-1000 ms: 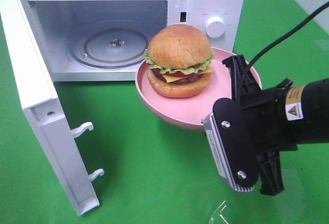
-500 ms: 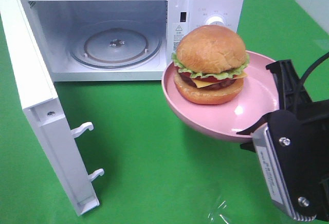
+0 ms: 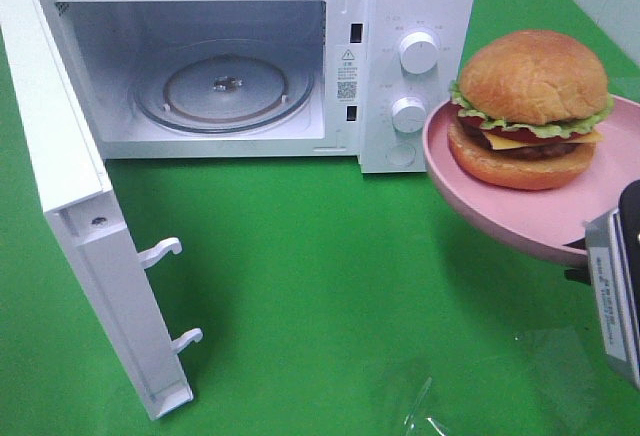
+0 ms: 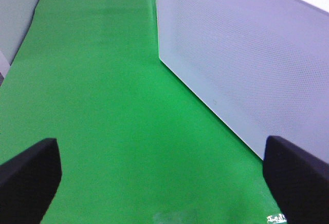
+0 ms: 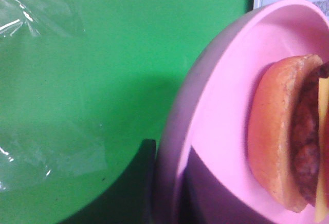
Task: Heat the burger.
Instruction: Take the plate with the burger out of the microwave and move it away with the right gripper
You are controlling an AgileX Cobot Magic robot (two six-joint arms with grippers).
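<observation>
We observed the microwave point(image 3: 250, 56) standing on the green cloth point(image 3: 320, 296) well off to the left of the right pincer point(image 3: 618, 291), its door point(image 3: 80, 206) swung fully open and the glass turntable point(image 3: 225, 88) bare. The pink plate point(image 3: 530, 216) hung in the air directly above and in front of that pincer, level with the control knobs point(image 3: 418, 52) and outside the cavity. We saw the plate's near rim run down into the pincer body; the jaws themselves were hidden, but we took them to be clenched on that rim. The burger point(image 3: 530, 106) sat loose on the plate, just beyond the pincer. We judged it light yet top-heavy, a soft stack of bun, lettuce and patty that could slide or topple if the plate tilted; the stiff rim was therefore the better hold, not the bun. The left pincer point(image 4: 164, 183) stood released beside the microwave's open door, holding nothing
</observation>
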